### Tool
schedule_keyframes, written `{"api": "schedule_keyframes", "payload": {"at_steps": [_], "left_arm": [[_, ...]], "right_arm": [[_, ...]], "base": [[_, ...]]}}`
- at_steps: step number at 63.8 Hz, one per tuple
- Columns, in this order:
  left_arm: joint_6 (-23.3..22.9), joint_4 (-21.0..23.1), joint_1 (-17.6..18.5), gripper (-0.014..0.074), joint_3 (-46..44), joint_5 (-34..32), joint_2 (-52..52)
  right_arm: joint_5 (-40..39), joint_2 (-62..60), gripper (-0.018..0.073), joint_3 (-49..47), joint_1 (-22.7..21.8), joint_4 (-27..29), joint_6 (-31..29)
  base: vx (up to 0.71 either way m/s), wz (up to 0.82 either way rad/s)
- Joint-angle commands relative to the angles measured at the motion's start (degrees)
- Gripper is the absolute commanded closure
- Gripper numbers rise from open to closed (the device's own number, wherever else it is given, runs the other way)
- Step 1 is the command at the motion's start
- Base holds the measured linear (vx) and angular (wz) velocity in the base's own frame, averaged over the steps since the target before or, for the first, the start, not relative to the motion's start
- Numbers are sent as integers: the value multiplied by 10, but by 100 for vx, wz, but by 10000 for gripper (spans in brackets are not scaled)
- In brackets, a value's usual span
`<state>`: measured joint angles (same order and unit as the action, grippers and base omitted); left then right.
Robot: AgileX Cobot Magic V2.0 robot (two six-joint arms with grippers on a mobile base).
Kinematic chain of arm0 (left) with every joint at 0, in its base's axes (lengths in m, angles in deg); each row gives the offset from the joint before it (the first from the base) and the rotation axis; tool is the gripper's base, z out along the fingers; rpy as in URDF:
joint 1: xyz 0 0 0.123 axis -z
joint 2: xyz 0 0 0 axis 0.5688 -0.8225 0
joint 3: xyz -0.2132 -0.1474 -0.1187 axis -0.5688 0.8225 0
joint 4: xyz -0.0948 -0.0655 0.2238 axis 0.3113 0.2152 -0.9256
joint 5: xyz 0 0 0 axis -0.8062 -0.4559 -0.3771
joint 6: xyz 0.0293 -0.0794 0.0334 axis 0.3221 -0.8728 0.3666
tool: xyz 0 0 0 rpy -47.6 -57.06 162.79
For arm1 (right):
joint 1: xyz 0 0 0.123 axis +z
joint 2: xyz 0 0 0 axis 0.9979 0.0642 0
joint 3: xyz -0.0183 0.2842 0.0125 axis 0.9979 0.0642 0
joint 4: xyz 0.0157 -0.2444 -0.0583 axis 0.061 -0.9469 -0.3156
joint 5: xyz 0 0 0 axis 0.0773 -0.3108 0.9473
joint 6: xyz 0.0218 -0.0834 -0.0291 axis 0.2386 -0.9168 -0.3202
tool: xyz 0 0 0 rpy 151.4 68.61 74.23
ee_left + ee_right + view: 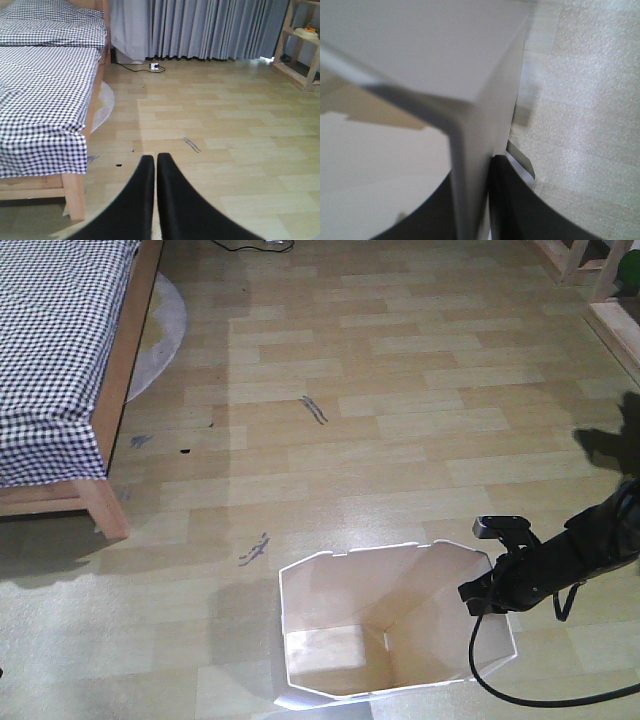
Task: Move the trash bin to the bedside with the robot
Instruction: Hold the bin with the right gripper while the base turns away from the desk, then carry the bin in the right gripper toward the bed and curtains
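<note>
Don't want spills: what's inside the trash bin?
Nothing visible: the trash bin shows bare white walls and bottom. The right pincer, clamped on the rim, covers part of one wall.

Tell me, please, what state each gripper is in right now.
Left gripper: jaws closed, holding nothing.
Right gripper: jaws closed on the wall of the trash bin.

Bed cropped left; trash bin wall blurred.

Right arm is reaching in low from the right side, right gripper pinching the trash bin wall between its fingers. Left gripper is sitting with fingers pressed together.
</note>
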<state>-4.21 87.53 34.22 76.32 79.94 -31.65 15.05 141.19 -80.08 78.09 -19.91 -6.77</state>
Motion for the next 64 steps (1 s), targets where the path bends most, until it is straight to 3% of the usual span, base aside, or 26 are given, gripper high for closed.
{"api": "schedule_keyframes", "payload": {"at_steps": [1, 64], "left_arm": [[-3, 2, 0, 602, 7, -40, 8], [-3, 2, 0, 602, 7, -40, 8]], "right_arm": [[105, -43, 564, -5, -3, 24, -3], [103, -43, 564, -5, -3, 24, -3]], "base": [[27, -14], [29, -3]]}}
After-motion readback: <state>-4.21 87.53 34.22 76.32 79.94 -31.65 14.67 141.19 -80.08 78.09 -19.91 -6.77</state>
